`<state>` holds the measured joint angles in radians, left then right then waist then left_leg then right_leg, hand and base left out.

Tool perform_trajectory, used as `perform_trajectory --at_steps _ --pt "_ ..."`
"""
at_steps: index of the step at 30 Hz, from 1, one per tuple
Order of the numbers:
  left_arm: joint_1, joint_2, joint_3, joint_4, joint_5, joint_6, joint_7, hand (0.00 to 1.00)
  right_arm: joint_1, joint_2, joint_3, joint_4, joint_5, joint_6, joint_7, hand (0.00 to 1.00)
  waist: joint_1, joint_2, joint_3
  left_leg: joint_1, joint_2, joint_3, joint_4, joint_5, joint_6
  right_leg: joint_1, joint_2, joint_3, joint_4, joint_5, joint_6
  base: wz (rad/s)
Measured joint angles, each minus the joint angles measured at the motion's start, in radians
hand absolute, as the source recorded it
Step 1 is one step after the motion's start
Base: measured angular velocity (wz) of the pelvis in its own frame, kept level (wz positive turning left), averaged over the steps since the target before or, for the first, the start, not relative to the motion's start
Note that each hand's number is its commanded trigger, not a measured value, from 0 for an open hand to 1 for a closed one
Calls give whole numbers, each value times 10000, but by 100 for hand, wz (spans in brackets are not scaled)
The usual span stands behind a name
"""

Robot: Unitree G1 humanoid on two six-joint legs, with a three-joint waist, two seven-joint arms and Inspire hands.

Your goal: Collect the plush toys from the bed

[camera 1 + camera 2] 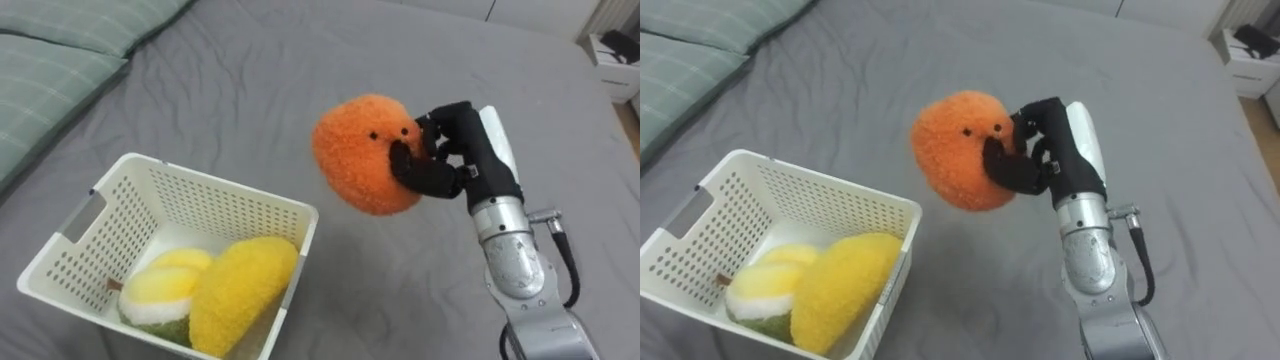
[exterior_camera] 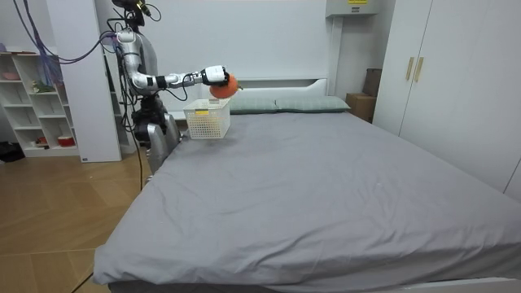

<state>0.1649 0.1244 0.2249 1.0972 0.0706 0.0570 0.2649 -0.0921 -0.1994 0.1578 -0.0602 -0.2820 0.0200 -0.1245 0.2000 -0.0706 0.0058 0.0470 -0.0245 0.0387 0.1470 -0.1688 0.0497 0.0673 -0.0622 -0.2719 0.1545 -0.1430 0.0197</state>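
Right hand clamped on orange plush toy, held above the bed beside the white basket. Carry step; next, probably swing left over the basket's open corner and release.

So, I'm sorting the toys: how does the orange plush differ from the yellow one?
The orange plush is round with two dark eyes; the yellow plush is longer and shows no face. The orange plush is held up by the right hand; the yellow plush lies in the white basket. Both are fluffy.

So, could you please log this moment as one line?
right hand: shut on orange plush | orange plush: lifted over bed, beside white basket | white basket: yellow toys inside
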Motion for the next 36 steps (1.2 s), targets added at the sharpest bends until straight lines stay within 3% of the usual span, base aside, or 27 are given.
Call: perform_trajectory --at_steps 3,7,14,20,24,29,34,36 --pt "-68 -9 -144 10 37 -1 0 0 -433 0 286 -139 -77 39 186 100 33 -52 4 10 6 24 -24 -2 0 -38 4 -26 -12 3 -2 0" --pt "-207 -6 -126 49 56 -1 0 0 -576 4 713 -557 -105 50 532 100 472 -80 19 40 26 79 -83 0 -2 -60 40 113 -32 10 -6 -4" --pt "-203 37 -334 52 0 21 -51 0 -1071 31 1754 -593 -54 230 1262 100 844 -113 56 -8 26 26 -101 2 -4 -58 37 67 -40 10 -5 1" --pt "-205 34 -450 54 73 57 -398 0 -1594 358 2230 -727 -208 478 1956 100 1222 -142 42 -189 -11 -175 -93 11 -11 -138 18 -80 -41 10 -4 8" --pt "-265 23 -450 53 3 83 -398 0 -1729 418 2807 -734 -252 516 2193 100 1543 -131 48 -190 -26 -258 -17 13 -11 -137 -2 -189 -52 8 -2 6" --pt "-453 21 -430 54 76 118 -395 0 -1732 521 3212 -707 -464 822 2507 100 1893 -186 25 -379 -75 -579 58 30 -9 -120 -48 -406 -55 6 1 18" --pt "-505 27 -429 45 66 151 -395 0 -1731 463 3360 -586 -607 841 2445 100 2073 -252 90 -429 -91 -735 58 54 -28 -57 -70 -587 -57 6 1 12" --pt "-561 28 -428 38 69 170 -393 0 -1731 458 3428 -333 -611 845 2392 70 2133 -314 103 -428 -95 -784 87 53 -30 -18 -72 -628 -57 6 2 6"
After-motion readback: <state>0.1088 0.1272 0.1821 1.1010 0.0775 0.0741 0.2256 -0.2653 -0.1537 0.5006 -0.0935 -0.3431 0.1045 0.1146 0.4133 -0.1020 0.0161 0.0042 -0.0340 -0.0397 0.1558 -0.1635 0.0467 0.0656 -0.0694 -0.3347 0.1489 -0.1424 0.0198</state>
